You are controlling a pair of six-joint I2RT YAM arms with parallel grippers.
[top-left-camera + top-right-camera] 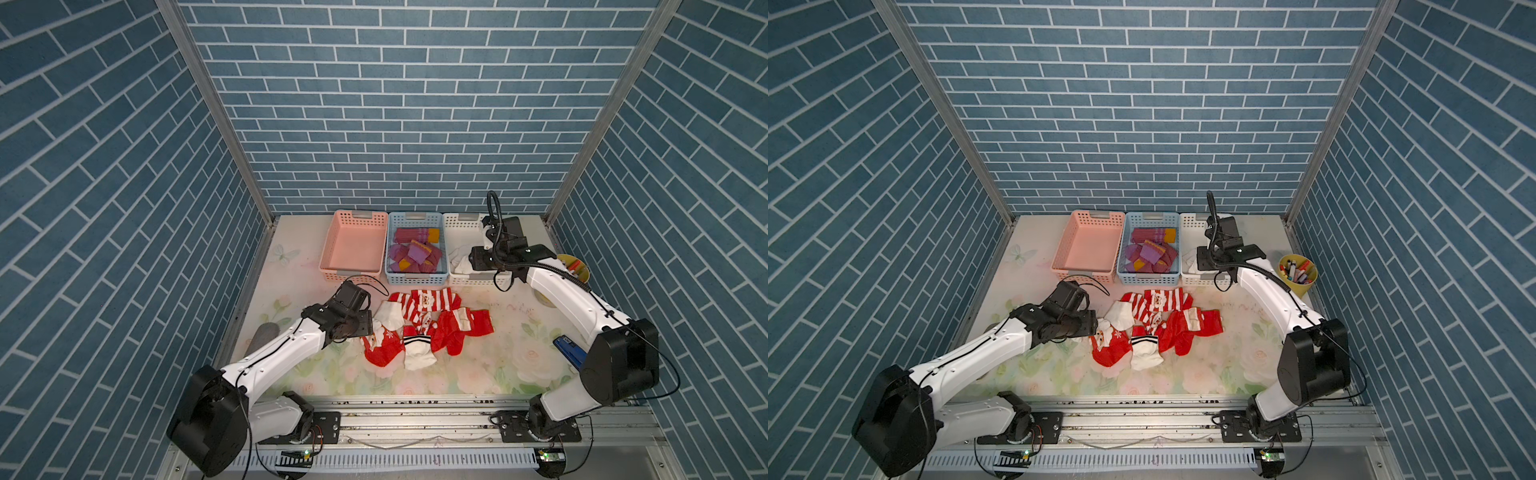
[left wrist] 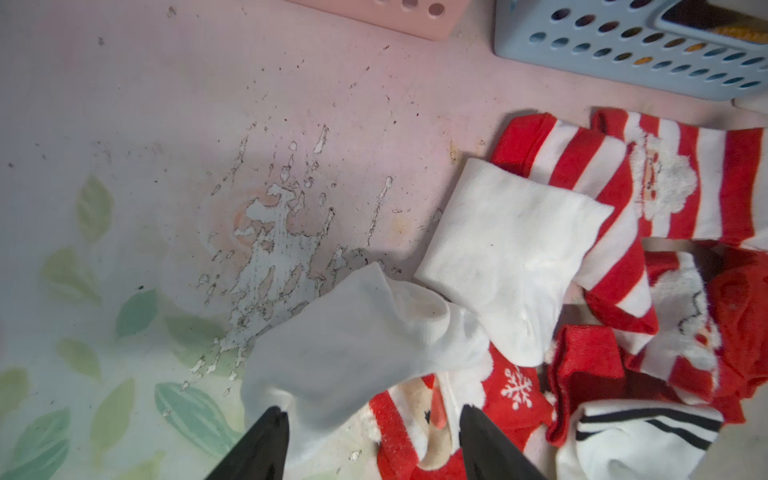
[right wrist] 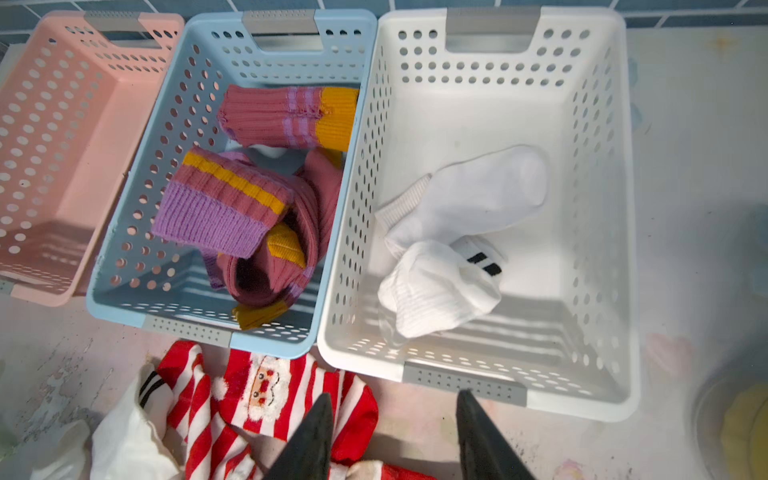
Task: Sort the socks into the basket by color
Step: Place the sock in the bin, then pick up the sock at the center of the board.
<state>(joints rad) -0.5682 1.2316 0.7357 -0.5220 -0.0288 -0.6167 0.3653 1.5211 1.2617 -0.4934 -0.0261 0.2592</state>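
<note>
While we sort, we start at left: left gripper (image 2: 372, 409) sits low at left edge of red socks (image 1: 446, 332), jaws wide, pinching nothing. End of white sock (image 2: 353, 345) lies between jaws. Far side, left to right: pink basket (image 3: 41, 124) has no socks; blue basket (image 3: 137, 137) has purple socks (image 3: 232, 195); white basket (image 3: 590, 166) has two white socks (image 3: 469, 195). Right gripper (image 3: 395, 395) hangs over white basket's near end, jaws apart, holding nothing. We think step now is grabbing white sock. Next: close on it, lift it off red ones, carry it right to white basket.
</note>
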